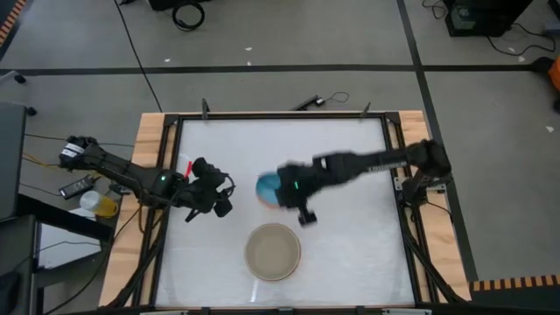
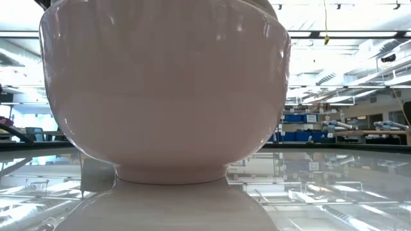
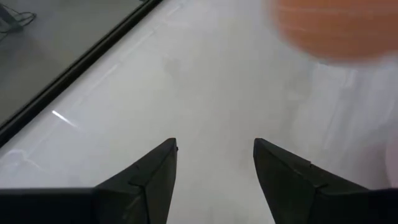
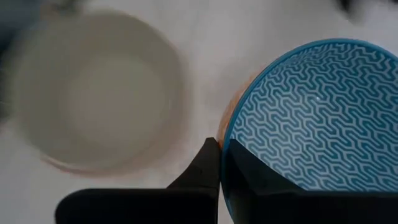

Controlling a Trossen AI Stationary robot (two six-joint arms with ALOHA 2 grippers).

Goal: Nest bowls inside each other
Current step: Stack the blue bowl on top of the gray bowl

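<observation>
My right gripper point(image 4: 221, 163) is shut on a small bright blue bowl point(image 4: 311, 118) with a zigzag pattern inside. In the high view the blue bowl point(image 1: 266, 187) shows over the table's middle, at the end of my right arm point(image 1: 350, 166). A larger grey-beige bowl point(image 1: 273, 251) stands on its foot near the table's front edge. It fills the low view, where its wall point(image 2: 167, 90) looks pale pink. My left gripper point(image 1: 220, 203) is open over bare table left of the middle, with nothing between its fingers point(image 3: 155, 168). My right gripper holds the blue bowl by its rim point(image 4: 227, 138), on the side nearest the wrist. One finger point(image 4: 255, 177) is inside the bowl and the other point(image 4: 202, 168) is outside. The fingers slant down from the table's right side. The bowl's opening faces up.
A blurred orange shape point(image 3: 336, 28) shows ahead of my left gripper; what it is I cannot tell. A black frame point(image 1: 280, 115) rims the white table top, with wooden strips point(image 1: 149, 140) outside it. Cables lie on the floor behind the table.
</observation>
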